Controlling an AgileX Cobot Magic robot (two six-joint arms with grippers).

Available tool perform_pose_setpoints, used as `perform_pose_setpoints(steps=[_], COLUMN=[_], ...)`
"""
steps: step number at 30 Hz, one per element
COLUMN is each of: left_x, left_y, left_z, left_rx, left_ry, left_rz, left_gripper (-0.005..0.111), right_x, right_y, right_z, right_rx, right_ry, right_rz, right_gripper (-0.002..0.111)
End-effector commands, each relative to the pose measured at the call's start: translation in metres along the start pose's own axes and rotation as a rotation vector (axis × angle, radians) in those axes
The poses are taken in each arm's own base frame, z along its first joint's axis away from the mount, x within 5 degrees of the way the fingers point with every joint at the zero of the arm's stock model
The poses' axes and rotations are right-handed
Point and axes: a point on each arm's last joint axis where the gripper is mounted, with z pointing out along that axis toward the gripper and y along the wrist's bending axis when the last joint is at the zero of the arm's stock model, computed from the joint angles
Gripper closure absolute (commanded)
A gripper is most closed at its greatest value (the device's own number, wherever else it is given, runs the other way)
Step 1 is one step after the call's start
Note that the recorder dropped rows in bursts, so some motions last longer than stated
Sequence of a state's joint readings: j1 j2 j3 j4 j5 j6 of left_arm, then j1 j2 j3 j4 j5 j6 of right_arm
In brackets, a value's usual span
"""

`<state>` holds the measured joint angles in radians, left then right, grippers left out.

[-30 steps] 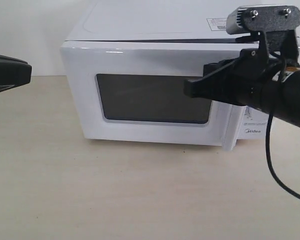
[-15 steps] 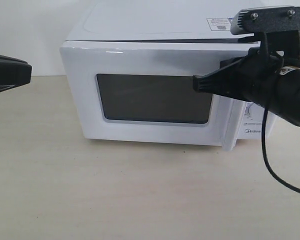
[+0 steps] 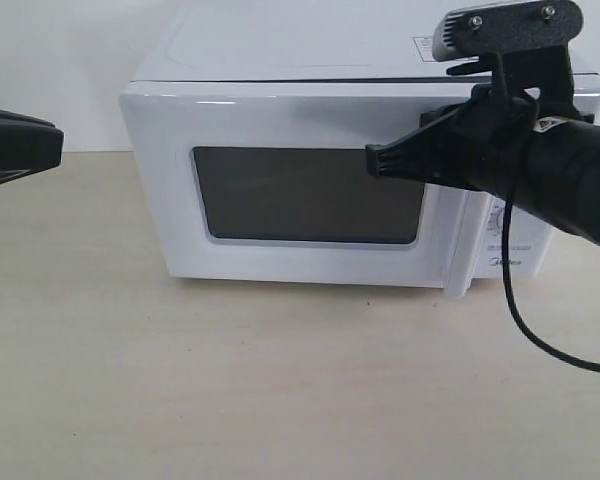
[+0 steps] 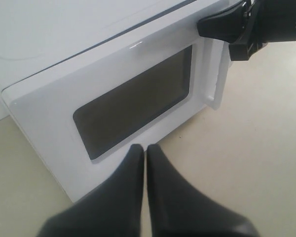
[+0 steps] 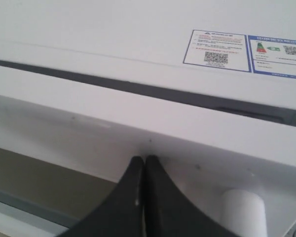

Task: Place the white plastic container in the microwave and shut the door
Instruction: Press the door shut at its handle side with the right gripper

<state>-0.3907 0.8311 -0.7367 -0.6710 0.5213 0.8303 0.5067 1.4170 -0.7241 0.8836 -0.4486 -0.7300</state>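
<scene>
While the right hand (image 3: 372,160) is held pressed together at the door (image 3: 280,120), the left hand (image 4: 144,150) is noted pressed together too

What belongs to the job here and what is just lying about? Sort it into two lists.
Job:
microwave
door, slightly ajar
right gripper, shut, tip at the door's upper part
left gripper, shut, off to the side
white container: not in view

Lying about:
stickers on the microwave's top
black cable hanging from the right arm
table
</scene>
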Motion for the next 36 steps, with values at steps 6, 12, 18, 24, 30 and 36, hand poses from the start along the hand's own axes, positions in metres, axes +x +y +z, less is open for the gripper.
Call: perform_pose_setpoints(steps=[6,12,18,24,30,36], left_x=[0.002,0.002,0.002,0.002,0.002,0.002], left_y=[-0.001,-0.001,-0.001,-0.001,-0.001,-0.001], left_z=[0.002,0.002,0.002,0.002,0.002,0.002], left_rx=[0.006,0.006,0.006,0.006,0.008,0.008], left_ry=[0.010,0.010,0.010,0.010,0.012,0.012], left_rz=[-0.010,-0.033,-0.033,-0.033,-0.033,-0.033], left_gripper=[0.102,0.102,0.102,0.102,0.102,0.102], right_x=[-0.004,0.000,-0.003,-0.012,-0.013,-0.008], right_y=[-0.007,-0.007,-0.007,-0.006,-0.013,0.003], right_z=[0.007,0.011,0.011,0.013,0.016,-0.002], right_rx=[0.076,0.090,0.102,0.108,0.107,0.028], right_ry=[-0.046,-0.041,-0.056,-0.076,-0.038,-0.026], right_rz=[-0.023,-0.032,-0.034,-0.050,-0.048,-0.097], right_gripper=[0.108,0.108,0.108,0.108,0.108,0.108])
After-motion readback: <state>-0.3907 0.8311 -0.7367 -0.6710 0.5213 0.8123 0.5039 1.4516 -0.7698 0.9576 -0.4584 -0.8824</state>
